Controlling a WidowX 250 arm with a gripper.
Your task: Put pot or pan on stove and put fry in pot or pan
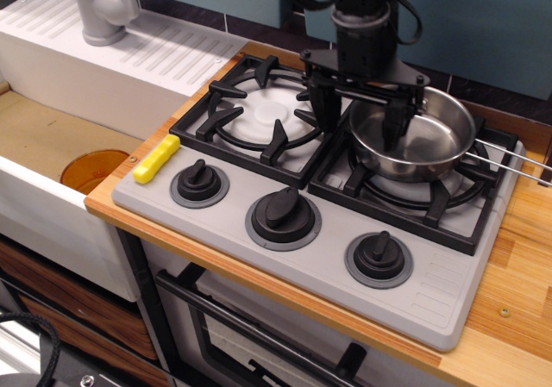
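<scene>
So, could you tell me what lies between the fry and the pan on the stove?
In the only view, the left burner grate lies between the fry and the pan, with the gripper straddling the pan's left rim.

Wooden countertop (517,318), light butcher-block finish, with one screw head visible at right. Rear wall (509,16) teal, with a dark tiled band along its base. White ribbed drainboard (164,51) at left rear, bearing a grey faucet base (102,8). Sink basin (43,137), tan floor, white front. Dark oven door handle (259,335) below the counter. Even indoor light.
</scene>
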